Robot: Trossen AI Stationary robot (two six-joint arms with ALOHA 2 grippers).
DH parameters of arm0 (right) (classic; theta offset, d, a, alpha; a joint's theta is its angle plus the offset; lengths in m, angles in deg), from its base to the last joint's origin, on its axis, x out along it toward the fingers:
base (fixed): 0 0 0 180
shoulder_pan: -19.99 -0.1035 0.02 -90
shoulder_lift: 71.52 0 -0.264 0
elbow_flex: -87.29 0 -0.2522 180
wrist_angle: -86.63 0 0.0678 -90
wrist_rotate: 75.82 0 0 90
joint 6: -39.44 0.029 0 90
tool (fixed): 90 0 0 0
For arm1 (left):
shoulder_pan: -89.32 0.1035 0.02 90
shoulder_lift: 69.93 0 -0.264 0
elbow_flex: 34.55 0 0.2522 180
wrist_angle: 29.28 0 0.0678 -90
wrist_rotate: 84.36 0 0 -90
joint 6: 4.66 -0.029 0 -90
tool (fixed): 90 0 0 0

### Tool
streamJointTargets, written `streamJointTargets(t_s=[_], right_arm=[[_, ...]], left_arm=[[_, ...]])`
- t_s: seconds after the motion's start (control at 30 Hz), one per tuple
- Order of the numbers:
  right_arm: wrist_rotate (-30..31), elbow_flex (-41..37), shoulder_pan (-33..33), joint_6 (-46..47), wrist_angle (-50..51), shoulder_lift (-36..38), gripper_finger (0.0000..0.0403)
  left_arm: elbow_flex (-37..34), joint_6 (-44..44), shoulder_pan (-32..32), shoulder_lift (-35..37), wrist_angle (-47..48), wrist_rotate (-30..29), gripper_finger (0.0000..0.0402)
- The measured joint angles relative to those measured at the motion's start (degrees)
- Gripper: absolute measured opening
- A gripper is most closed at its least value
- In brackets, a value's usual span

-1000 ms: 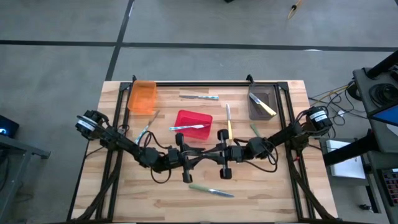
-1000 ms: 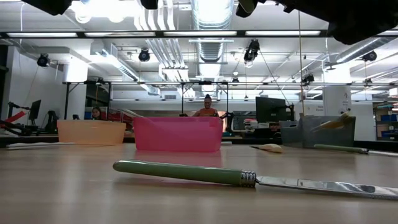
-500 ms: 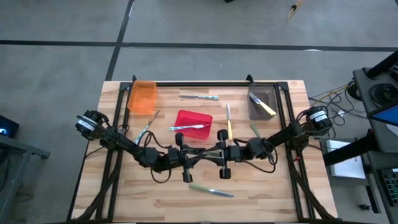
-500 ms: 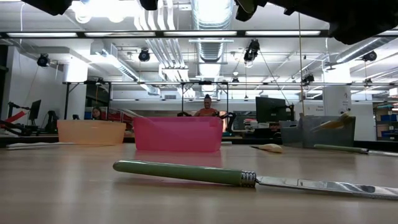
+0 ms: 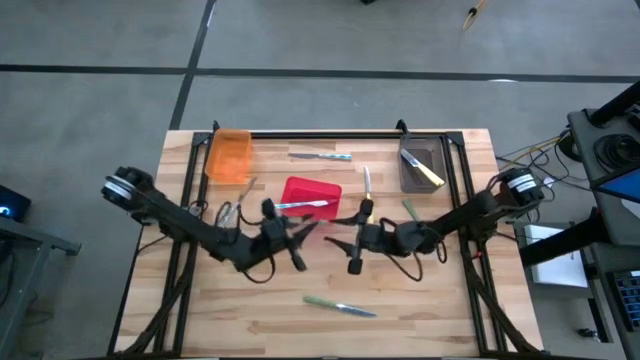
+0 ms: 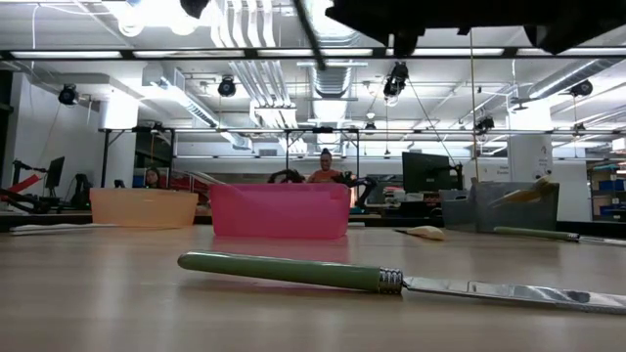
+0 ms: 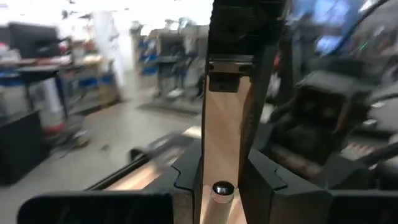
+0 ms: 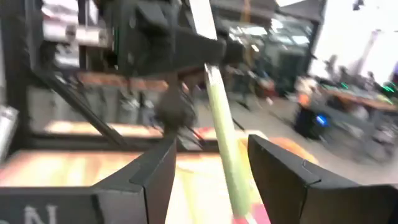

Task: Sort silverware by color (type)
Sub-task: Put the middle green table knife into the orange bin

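My left gripper [image 5: 303, 234] is over the table's middle, shut on a green-handled utensil [image 8: 225, 143]. The utensil's metal end [image 8: 200, 14] sticks out past the gripper. The handle runs toward my right gripper [image 5: 340, 243] and passes between its open fingers [image 8: 155, 177] with a gap on each side. Other silverware lies on the table: a green-handled knife [image 6: 293, 271] near the front edge, a blue one [image 5: 320, 155] at the far side, a yellow one [image 5: 367, 186] beside the red bin [image 5: 311, 190], and a green one [image 5: 408, 208] on the right. My left gripper holds the green utensil where the handle meets the metal end [image 8: 210, 70], seen in the right wrist view. How the fingers close on it is hidden by the gripper's own dark body. The utensil is lifted clear of the table and slants out of the gripper.
An orange bin [image 5: 229, 155] stands at the far left. A grey bin [image 5: 418, 165] at the far right holds a yellow utensil [image 5: 428, 173]. A blue utensil [image 5: 305, 204] lies across the red bin. More utensils [image 5: 232, 212] lie under the left arm.
The two grippers met end to end over the table's middle and have now drawn apart. My left arm has shifted a little toward the table's left and far side, and its wrist has turned. My right wrist has also turned, moving a little toward the far side and down.
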State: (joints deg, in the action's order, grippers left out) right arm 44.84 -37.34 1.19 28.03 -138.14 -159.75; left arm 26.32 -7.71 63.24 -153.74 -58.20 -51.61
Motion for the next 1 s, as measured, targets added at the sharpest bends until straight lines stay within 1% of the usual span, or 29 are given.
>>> streamJointTargets(t_s=[0.1,0.23,0.3,0.4,0.5,0.6,0.8,0.9,1.0], right_arm=[[2.42,0.0,-0.08,1.94,7.8,3.02,0.0191],[2.57,0.0,-0.06,5.43,17.04,6.72,0.0191],[2.58,0.0,-0.06,6.52,21.09,8.44,0.0191],[2.59,0.0,-0.06,8.02,26.11,10.68,0.0191],[2.59,0.0,-0.06,9.32,29.99,12.34,0.0191],[2.63,-0.02,-0.06,9.51,31.75,13.38,0.0191],[2.48,-0.02,-0.06,10.58,33.46,13.53,0.0192],[2.44,-0.02,-0.06,11.51,34.65,13.01,0.0192],[2.43,-0.04,-0.06,11.59,35.51,12.75,0.0192]], left_arm=[[0.03,6.92,1.97,7.08,16.2,-0.5,0.0054],[2.21,18.11,6.56,15.39,40.68,-0.58,0.0054],[4.41,24.22,9.75,18.21,53.12,0.7,0.0054],[9.38,33.95,16.16,19.94,70.93,6.79,0.0054],[15.15,39.2,23.71,19.19,86.53,15.5,0.0054],[19.82,39.87,30.82,16.56,98.88,22.64,0.0054],[25.93,36.95,42.7,10.57,118.57,30.8,0.0054],[26.86,35.62,46.99,7.71,124.71,32.33,0.0054],[26.85,33.71,50.43,5.43,128.55,32.46,0.0054]])
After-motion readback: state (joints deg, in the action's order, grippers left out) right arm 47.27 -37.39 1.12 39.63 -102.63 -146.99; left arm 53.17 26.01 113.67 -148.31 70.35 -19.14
